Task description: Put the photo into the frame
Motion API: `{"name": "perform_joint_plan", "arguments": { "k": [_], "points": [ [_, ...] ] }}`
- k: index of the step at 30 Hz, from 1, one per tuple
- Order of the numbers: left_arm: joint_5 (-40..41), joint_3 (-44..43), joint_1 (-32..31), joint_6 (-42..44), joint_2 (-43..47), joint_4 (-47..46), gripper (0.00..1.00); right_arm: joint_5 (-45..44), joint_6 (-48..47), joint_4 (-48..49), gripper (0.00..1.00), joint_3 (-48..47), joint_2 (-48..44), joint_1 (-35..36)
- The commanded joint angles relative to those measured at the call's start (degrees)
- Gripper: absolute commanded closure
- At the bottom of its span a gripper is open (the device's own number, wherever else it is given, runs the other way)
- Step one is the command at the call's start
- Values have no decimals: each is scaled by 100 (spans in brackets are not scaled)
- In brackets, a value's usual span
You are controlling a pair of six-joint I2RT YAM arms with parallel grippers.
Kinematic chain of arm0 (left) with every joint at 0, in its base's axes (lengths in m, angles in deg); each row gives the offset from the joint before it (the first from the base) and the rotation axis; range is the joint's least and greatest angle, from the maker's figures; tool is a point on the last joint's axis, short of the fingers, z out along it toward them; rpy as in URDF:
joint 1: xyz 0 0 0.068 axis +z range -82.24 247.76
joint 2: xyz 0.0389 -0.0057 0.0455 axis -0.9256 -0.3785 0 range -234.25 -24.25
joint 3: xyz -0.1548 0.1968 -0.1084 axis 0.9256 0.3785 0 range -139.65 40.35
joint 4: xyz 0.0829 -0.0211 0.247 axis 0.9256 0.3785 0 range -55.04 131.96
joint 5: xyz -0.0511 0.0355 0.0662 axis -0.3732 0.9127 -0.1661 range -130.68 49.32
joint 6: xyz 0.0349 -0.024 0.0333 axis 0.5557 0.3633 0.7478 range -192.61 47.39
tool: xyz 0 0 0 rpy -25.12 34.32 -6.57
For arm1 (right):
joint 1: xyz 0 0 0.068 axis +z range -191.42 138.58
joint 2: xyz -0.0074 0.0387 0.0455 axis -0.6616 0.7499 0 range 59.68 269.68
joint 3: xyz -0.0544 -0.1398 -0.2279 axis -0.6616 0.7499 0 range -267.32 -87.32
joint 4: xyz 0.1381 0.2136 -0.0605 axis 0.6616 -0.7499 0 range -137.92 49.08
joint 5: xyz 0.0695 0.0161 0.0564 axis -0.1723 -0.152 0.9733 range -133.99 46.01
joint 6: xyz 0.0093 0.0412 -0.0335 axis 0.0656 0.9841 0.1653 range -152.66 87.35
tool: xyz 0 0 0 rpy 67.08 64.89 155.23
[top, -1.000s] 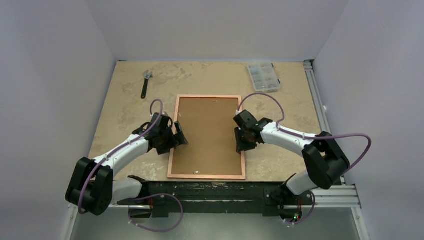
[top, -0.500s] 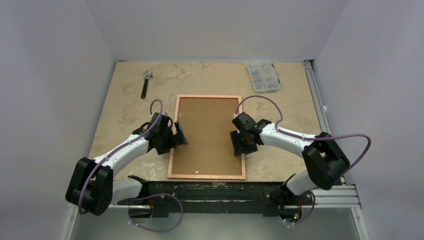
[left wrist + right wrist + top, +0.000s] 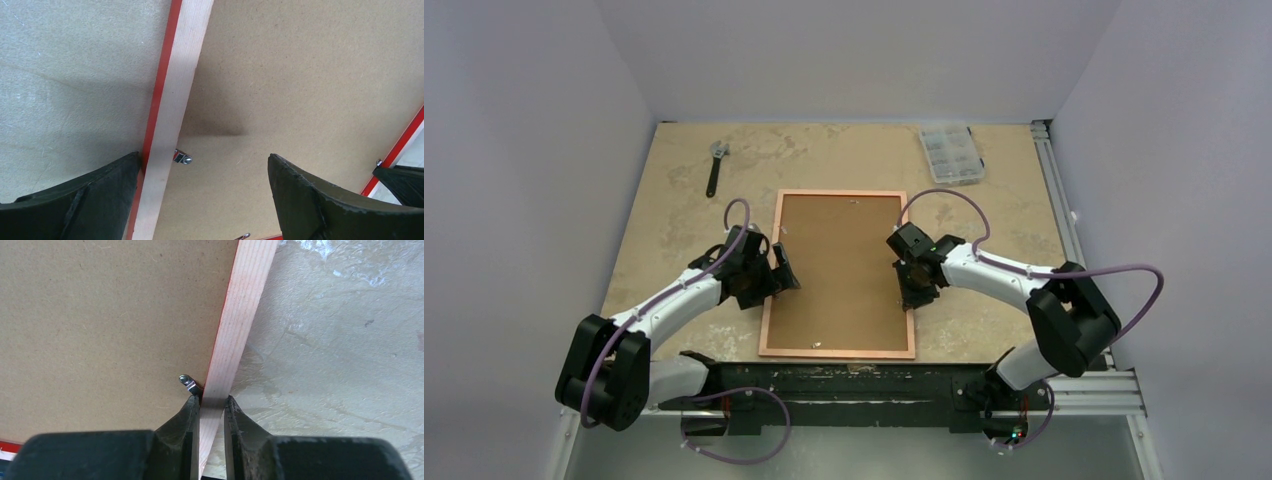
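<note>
Wrist view alone shows my right gripper (image 3: 211, 407) pinching the frame's (image 3: 245, 315) pale rail, lower centre; my left gripper (image 3: 203, 157) gapes wide astride the opposite rail.

Top view: you look steeply down from above and behind arm bases (image 3: 844, 385), far off. Whole tabletop (image 3: 674, 200) in shot, bases along its near edge.
Left wrist view: you sit close over frame (image 3: 172, 100) left rail, facing down between left gripper (image 3: 203, 156) fingers. Board (image 3: 310, 75) fills right side.
Right wrist view: closer still, you look past right gripper (image 3: 211, 399) at right rail, board at left, tabletop at right.
Both wrist views share board. Top view takes in both.
</note>
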Motion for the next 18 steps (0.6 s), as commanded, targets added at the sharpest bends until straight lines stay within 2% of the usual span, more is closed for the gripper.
{"name": "perform_joint_plan", "arguments": {
  "k": [1, 6, 9, 11, 13, 18],
  "points": [
    [53, 95, 16, 134, -208, -88, 5, -432, -125, 353, 100, -63, 280, 34],
    [43, 112, 20, 140, -221, -124, 5, -405, -103, 444, 99, -11, 118, 30],
    [9, 120, 26, 153, -216, -155, 5, -394, -48, 554, 83, 16, 18, 26],
    [-14, 126, 27, 173, -209, -173, 5, -388, -7, 639, 78, 6, -9, 15],
    [-19, 137, 35, 186, -212, -190, 6, -412, 19, 710, 78, -30, 32, -27],
    [-84, 178, 64, 211, -191, -252, 8, -301, -15, 800, 89, -141, 231, -240]
  ]
}}
